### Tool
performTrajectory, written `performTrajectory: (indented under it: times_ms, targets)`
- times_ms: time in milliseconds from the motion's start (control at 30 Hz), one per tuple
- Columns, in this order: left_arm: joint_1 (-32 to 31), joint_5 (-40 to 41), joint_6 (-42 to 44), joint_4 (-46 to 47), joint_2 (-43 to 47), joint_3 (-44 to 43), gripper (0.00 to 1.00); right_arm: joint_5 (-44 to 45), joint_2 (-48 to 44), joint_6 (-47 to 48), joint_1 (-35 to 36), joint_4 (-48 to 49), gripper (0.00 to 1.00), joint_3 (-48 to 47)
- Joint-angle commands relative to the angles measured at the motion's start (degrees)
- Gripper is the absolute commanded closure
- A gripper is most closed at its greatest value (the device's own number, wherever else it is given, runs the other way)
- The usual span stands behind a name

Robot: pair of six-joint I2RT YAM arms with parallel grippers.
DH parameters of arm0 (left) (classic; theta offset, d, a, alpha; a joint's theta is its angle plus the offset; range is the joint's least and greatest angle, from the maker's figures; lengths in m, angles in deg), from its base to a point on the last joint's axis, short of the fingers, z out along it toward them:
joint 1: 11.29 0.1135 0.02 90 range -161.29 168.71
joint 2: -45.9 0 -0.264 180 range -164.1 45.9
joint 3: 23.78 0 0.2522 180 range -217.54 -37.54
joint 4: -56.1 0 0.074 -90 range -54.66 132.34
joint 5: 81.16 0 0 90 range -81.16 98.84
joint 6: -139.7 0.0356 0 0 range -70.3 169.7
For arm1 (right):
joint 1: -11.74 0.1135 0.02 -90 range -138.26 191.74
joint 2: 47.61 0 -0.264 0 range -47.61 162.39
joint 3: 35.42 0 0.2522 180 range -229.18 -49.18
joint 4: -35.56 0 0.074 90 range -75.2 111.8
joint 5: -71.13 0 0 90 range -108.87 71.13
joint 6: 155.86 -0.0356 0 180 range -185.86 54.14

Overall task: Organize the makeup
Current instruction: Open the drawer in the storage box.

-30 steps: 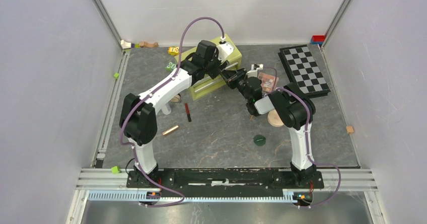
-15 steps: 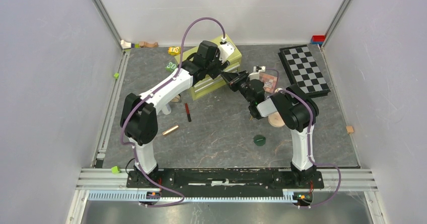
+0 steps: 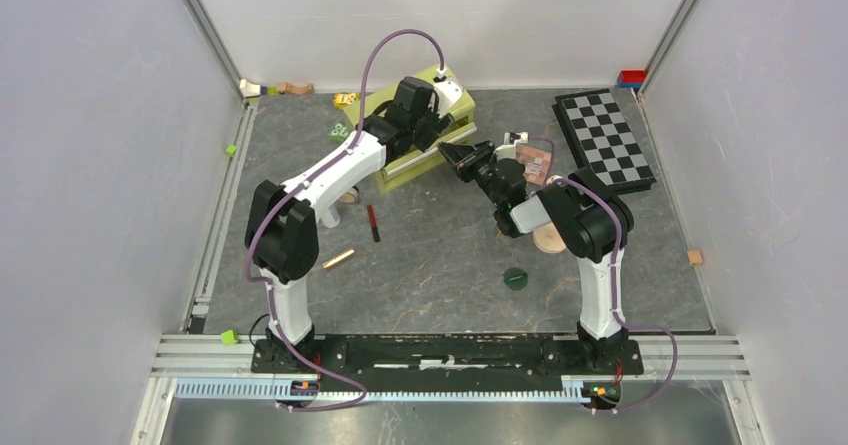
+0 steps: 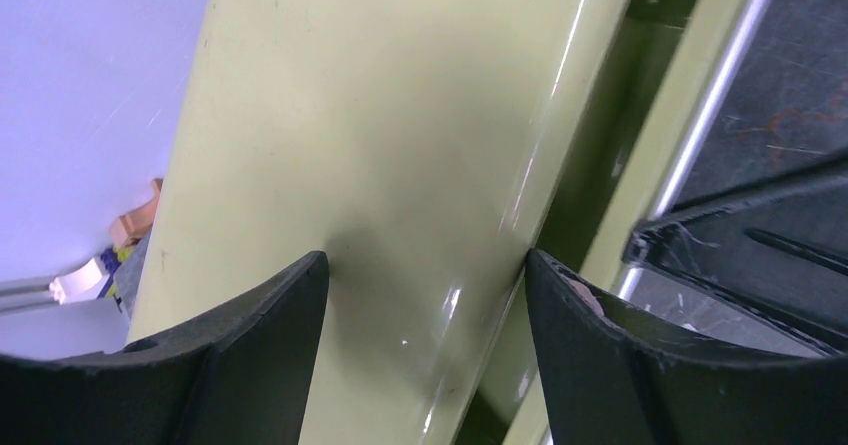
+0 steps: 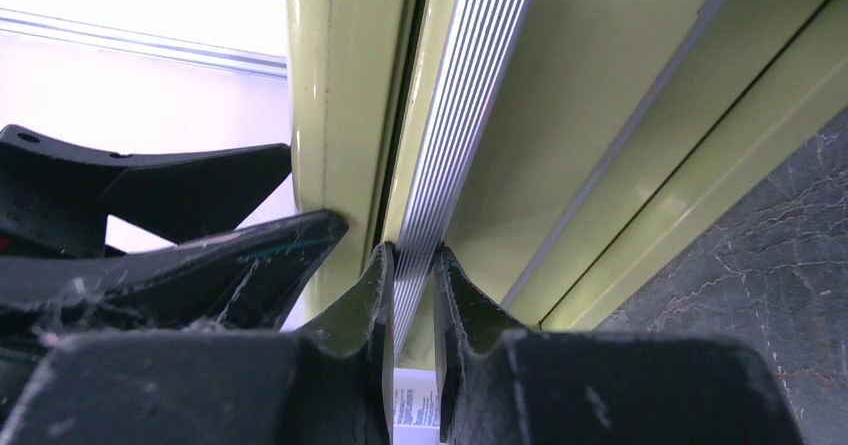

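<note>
Right wrist close-up: right claw (image 5: 412, 255) clamped on the ribbed silver handle (image 5: 455, 115) of the yellow-green drawer box (image 4: 380, 115) by the far edge. Left claw (image 4: 425, 275) spread apart over the box top, seemingly bracing it. Looks like drawer opening, ahead of any sorting. Calls next for a straight pull toward the near edge. Leaves makeup loose mid-table: red-black pencil (image 3: 373, 222) and rose-gold tube (image 3: 338, 258) leftward; glossy green disc (image 3: 516, 278), tan compact (image 3: 548, 237) and pink-brown palette (image 3: 533, 161) rightward.
</note>
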Motion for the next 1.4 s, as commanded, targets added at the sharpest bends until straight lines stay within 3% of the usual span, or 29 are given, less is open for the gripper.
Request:
performTrajectory:
  times_ms: [0,733,1033,1367]
  targets:
    - [4.7,10.7,-1.9,-2.4,-3.6,-1.1,0.23,1.1,-2.2,4.4,-0.1,0.8,0.94,1.0]
    - [6.0,12.9,-4.3,-3.7,-4.3,-3.3,0.19,1.6,-4.5,6.0,-0.1,-0.1,0.93,2.5]
    - [5.2,10.7,-5.2,-4.1,-3.4,-3.4,0.16,0.9,-6.3,9.2,-0.1,-6.9,0.57,-1.6]
    - [3.3,11.2,-5.2,-4.1,-1.7,-3.6,0.16,4.8,-12.2,16.2,-0.1,-23.5,0.49,-4.9]
